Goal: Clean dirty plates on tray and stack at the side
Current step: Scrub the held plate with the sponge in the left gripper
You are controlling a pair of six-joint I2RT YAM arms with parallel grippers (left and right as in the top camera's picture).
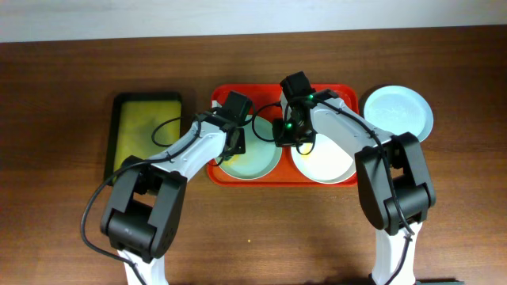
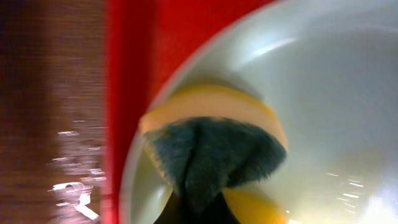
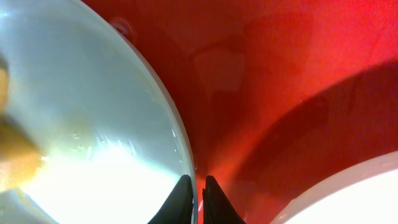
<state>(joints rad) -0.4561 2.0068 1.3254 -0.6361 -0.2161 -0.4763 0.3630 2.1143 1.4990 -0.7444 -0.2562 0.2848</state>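
Observation:
A pale blue-green plate (image 1: pixel 252 162) with yellowish smears lies in the left half of the red tray (image 1: pixel 265 93). My left gripper (image 1: pixel 234 147) is shut on a yellow sponge with a dark grey scrub face (image 2: pixel 211 149) and presses it on this plate (image 2: pixel 336 93) near its rim. My right gripper (image 1: pixel 288 139) is shut on the plate's right rim; in the right wrist view its fingers (image 3: pixel 198 190) pinch the rim of the plate (image 3: pixel 93 124). A white plate (image 1: pixel 325 165) lies in the tray's right half. A second pale blue-green plate (image 1: pixel 398 111) lies on the table right of the tray.
A smaller dark-rimmed yellow-green tray (image 1: pixel 146 127) sits left of the red tray. The brown wooden table (image 1: pixel 63 95) runs all around. The white plate's edge (image 3: pixel 354 193) shows close to my right fingers, with red tray floor (image 3: pixel 280 74) between.

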